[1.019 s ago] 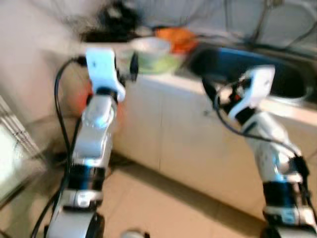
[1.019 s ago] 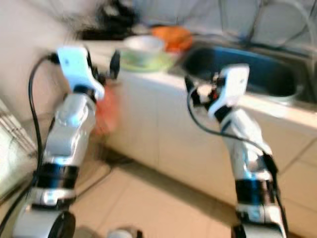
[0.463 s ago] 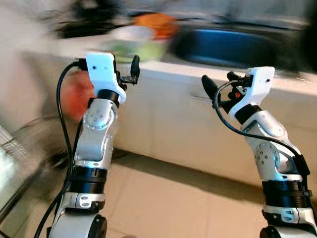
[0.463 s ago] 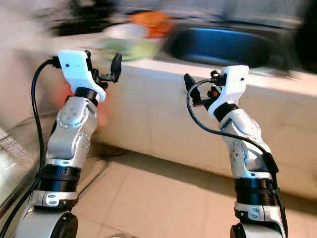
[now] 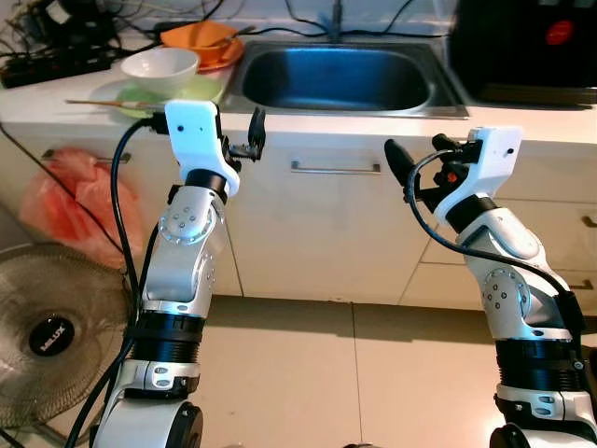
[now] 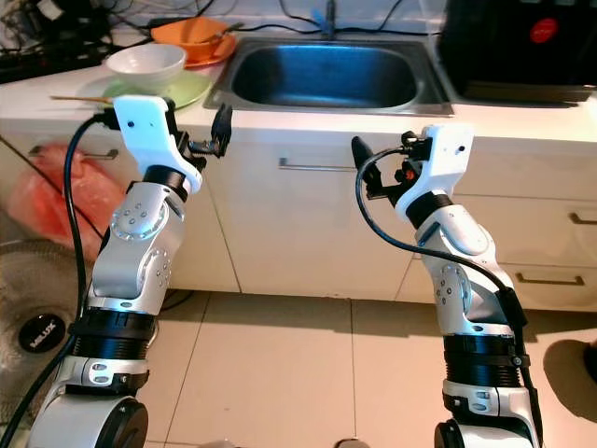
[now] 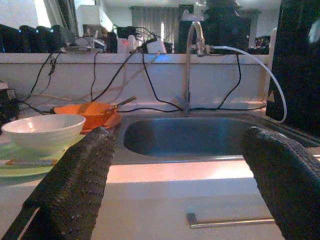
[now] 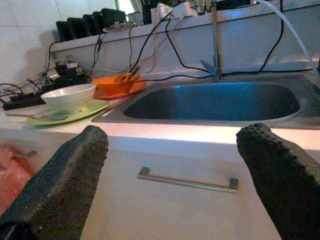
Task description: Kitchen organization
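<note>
OK, I'm squared up to the bench (image 5: pixel 93 105) with both arms raised short of its front edge, nothing held. The left claw (image 5: pixel 254 138) sits higher than the bench lip near the dishes; the left wrist view shows its fingers (image 7: pixel 75 185) spread wide and empty. The right claw (image 5: pixel 410 163) hangs in front of the cabinet, right of the drawer handle (image 5: pixel 334 169); the right wrist view shows its fingers (image 8: pixel 60 185) wide apart too. The task's things are left of the sink (image 5: pixel 340 79): a white bowl (image 5: pixel 159 68) on a green plate (image 5: pixel 191 91), with an orange bowl (image 5: pixel 194 39) behind it by the sink's corner. My read is that the step is the approach, and the white bowl is the likely first pick. To do it well I'd close in a touch more, keep the left claw clear over the lip while reaching, and take the bowl by its rim so the plate stays put. A chopstick or similar (image 5: pixel 103 102) lies across the plate; I can't tell if it's one or a pair. What's inside the orange bowl is unclear, a utensil maybe. The black appliance (image 5: pixel 522 47) on the right is cut off, and cables (image 5: pixel 56 65) clutter the far left corner.
</note>
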You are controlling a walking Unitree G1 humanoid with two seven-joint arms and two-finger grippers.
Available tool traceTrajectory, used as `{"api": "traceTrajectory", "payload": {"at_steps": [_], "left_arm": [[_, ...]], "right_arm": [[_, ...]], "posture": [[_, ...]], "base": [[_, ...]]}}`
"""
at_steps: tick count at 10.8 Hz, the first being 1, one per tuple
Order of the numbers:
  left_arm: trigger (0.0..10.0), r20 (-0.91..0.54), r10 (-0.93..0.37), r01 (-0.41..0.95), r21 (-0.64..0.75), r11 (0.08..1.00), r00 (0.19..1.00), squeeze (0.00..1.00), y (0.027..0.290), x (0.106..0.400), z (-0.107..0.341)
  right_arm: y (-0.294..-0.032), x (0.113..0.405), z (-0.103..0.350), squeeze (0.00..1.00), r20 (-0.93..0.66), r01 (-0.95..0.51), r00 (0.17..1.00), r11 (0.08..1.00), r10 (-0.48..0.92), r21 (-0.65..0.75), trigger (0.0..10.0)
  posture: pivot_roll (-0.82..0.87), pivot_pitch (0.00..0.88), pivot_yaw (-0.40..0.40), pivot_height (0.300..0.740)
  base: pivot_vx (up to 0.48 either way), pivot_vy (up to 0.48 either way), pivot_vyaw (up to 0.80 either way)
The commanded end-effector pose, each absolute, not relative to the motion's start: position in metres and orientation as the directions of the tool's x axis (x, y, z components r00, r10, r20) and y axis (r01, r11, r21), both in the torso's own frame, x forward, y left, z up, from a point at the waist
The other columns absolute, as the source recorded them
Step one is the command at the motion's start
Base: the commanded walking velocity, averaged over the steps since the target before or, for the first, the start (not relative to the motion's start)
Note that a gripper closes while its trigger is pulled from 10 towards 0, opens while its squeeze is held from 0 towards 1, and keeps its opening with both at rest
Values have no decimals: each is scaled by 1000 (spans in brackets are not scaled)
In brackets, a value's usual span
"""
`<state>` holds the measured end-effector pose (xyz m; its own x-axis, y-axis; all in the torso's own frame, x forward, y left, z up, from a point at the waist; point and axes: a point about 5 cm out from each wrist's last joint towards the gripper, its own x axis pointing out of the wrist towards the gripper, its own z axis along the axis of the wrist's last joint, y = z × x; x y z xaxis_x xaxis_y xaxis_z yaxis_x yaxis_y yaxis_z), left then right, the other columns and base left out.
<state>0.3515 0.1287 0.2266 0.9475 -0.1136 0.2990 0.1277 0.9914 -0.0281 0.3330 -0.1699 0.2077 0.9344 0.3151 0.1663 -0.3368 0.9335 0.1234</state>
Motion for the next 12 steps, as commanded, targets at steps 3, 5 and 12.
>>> {"api": "traceTrajectory", "payload": {"at_steps": [3,5,12], "left_arm": [[10000,300,-98,115,-39,993,949,0,133,354,229],[10000,308,-139,155,-29,987,941,0,130,352,229],[10000,320,-139,154,-21,988,937,0,131,352,232]], "right_arm": [[-168,334,211,1000,175,-342,931,933,320,113,10000],[-168,334,210,1000,175,-340,932,934,319,112,10000],[-167,335,209,1000,175,-337,933,935,316,111,10000]], "posture": [[3,36,39,740],[2,35,43,740],[4,32,46,740]], "base": [[0,187,0],[0,0,0],[466,0,0]]}}
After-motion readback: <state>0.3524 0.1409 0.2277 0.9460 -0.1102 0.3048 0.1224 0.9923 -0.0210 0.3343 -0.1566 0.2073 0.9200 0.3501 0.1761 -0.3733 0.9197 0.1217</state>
